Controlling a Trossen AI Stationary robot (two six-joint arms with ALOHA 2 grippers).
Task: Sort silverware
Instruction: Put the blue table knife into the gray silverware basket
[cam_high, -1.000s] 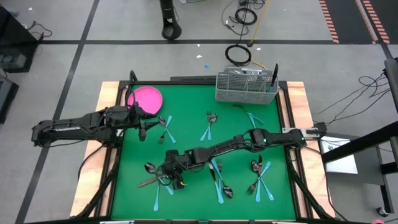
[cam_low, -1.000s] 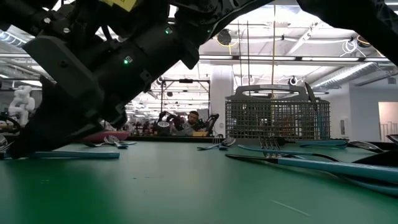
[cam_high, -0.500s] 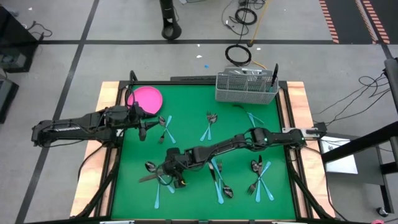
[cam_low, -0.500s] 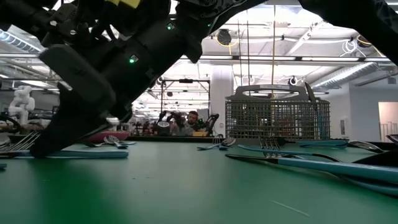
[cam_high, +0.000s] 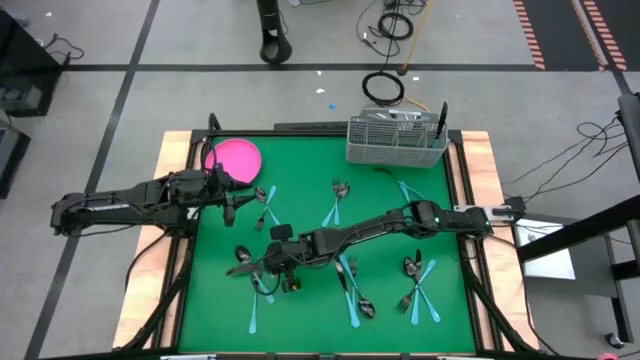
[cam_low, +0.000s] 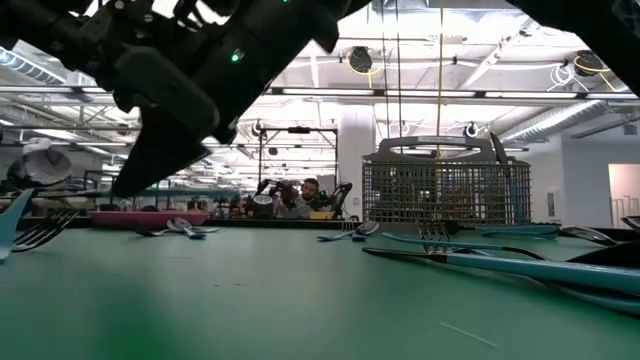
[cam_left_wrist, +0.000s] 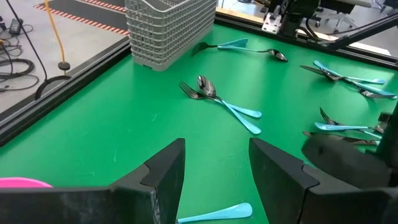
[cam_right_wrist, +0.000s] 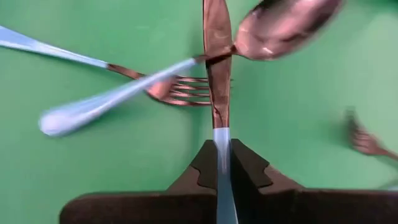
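- So we're early in this one, judging by how much silverware is lying loose on the green table (cam_high: 300, 200).
- Our right gripper (cam_high: 268, 262) sits over the near-left part of the mat with its fingers (cam_right_wrist: 245, 168) pinched tight on a knife (cam_right_wrist: 217, 93). We hold it by the light-blue handle, with the metal blade sticking straight out ahead.
- From table height that knife (cam_low: 165, 188) looks lifted clear of the mat, so we'd call this piece picked but not yet dropped off.
- Right under the grip, a blue-handled fork (cam_right_wrist: 124, 93) and a spoon (cam_right_wrist: 283, 28) lie crossed on the mat, plus another fork (cam_right_wrist: 62, 56) beside them.
- Our left gripper (cam_left_wrist: 214, 165) waits near the pink plate (cam_high: 233, 157) with its jaws spread apart and nothing between them.
- The wire caddy (cam_high: 396, 140) at the far edge has one dark handle poking up. We can't tell what else is inside.
- Left to do, as far as we can see: a fork and spoon pair (cam_left_wrist: 217, 99) mid-table, a cluster at the near right (cam_high: 418, 285), more near the middle (cam_high: 352, 295), and a couple near the caddy (cam_left_wrist: 242, 46).
- Most of the job is ahead of us, we reckon.
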